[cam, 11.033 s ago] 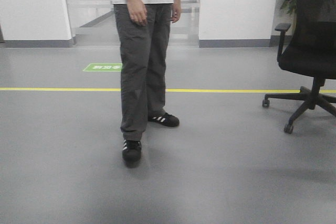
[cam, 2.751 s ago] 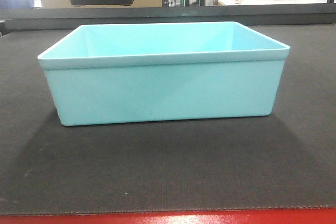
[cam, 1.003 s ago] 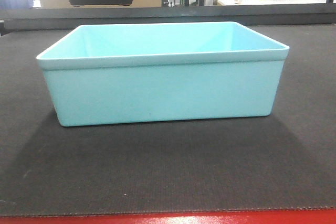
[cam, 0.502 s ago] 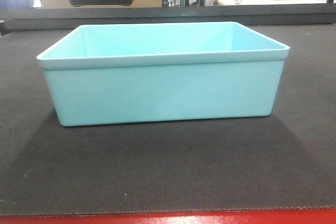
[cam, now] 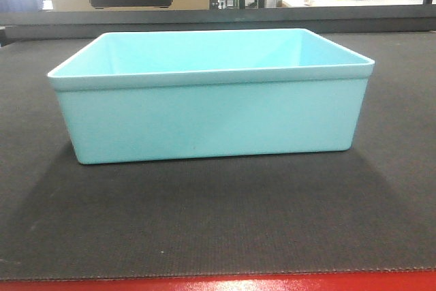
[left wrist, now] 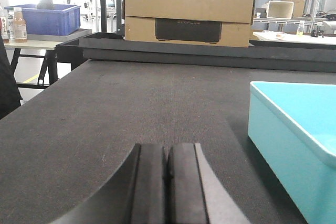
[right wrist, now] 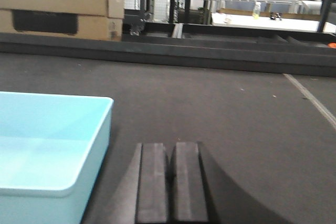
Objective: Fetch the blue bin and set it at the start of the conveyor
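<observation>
While it sits upright and empty on the conveyor start (cam: pixel 204 223), the blue bin (cam: pixel 211 117) rests flat w/ its long wall facing the front cam, near the belt's front edge where a strip of the red frame (cam: pixel 218 284) shows along the bottom. Its rolled rim is level and nothing lies inside. Neither gripper touches it. In the left wrist view the left gripper (left wrist: pixel 168 182) has its two dark pads pressed together, holding nothing, low over the belt just left of the bin's corner, w/ a strip of bare belt between them. In the right wrist view the right gripper (right wrist: pixel 170 182) is likewise closed on nothing, pads together, just to the right of the bin's other end wall and apart from it. Further out, at the belt's far side, a black rail runs across, and behind it sits a cardboard box (left wrist: pixel 189 11) w/ a dark handle cutout. Off to the far left in the left wrist view a dark blue bin (left wrist: pixel 44 19) stands on a table (left wrist: pixel 42 36) beside a bottle (left wrist: pixel 20 24). Metal racking fills the bkgd in the right wrist view.
</observation>
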You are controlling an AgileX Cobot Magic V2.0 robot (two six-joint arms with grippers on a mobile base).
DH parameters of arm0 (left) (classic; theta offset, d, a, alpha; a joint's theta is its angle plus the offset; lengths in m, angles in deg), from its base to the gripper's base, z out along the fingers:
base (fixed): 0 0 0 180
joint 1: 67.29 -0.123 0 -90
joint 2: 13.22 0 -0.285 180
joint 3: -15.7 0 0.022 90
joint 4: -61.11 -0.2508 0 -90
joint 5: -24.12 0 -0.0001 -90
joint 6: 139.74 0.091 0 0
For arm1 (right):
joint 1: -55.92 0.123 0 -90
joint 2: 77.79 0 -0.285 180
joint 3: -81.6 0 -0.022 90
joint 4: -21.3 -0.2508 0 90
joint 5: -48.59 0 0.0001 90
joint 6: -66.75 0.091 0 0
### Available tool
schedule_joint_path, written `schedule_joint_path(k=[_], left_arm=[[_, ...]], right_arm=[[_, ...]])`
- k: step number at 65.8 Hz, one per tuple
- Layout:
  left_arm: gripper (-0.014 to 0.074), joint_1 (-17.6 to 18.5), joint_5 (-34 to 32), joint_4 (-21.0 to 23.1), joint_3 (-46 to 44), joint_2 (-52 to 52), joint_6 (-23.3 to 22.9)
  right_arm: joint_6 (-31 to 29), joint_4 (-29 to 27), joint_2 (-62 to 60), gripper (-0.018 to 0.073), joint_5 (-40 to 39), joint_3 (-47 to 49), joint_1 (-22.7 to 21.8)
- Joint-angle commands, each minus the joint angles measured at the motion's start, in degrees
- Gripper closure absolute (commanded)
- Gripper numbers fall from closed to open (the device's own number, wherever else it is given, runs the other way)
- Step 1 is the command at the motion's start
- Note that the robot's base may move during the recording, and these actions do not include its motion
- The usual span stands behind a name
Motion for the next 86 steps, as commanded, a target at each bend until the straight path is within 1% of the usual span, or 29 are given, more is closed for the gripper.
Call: schedule_joint_path(k=[1,4,9,18,26,30,32,34,86], left_arm=[[0.0707,0.2,-0.9,0.4,-0.1,0.3,0.3],[0.0707,0.2,-0.9,0.4,-0.1,0.3,0.3],[0.0707,0.2,-0.9,0.4,-0.1,0.3,0.3],[0.0707,0.2,-0.9,0.4,-0.1,0.3,0.3],[0.0707,0.2,-0.9,0.4,-0.1,0.3,0.3],[0.0707,0.2,-0.9,0.4,-0.1,0.3,0.3],[0.0707,0.2,-0.9,0.4,-0.1,0.3,0.3],[0.0707,0.2,-0.9,0.4,-0.1,0.3,0.3],[0.0707,0.2,-0.9,0.4,-0.1,0.3,0.3]], right_arm=[[-2.9,-3.4,-1.7,0.0721,-1.7,-2.3,-3.4],[-2.9,-4.7,-3.2,0.0721,-2.8,-4.4,-5.0],[-2.9,-6.6,-6.1,0.0721,-3.8,-8.1,-6.5],[-2.9,-6.6,-12.8,0.0721,-7.1,-17.2,-6.6],[-2.9,-6.6,-18.1,0.0721,-9.0,-22.7,-6.6],[-2.9,-6.2,-18.1,0.0721,-10.6,-22.7,-6.5],[-2.9,-5.7,-18.1,0.0721,-9.0,-22.7,-6.4],[-2.9,-5.2,-18.1,0.0721,-9.0,-22.7,-6.2],[-2.9,-5.2,-18.1,0.0721,-9.7,-22.7,-6.1]])
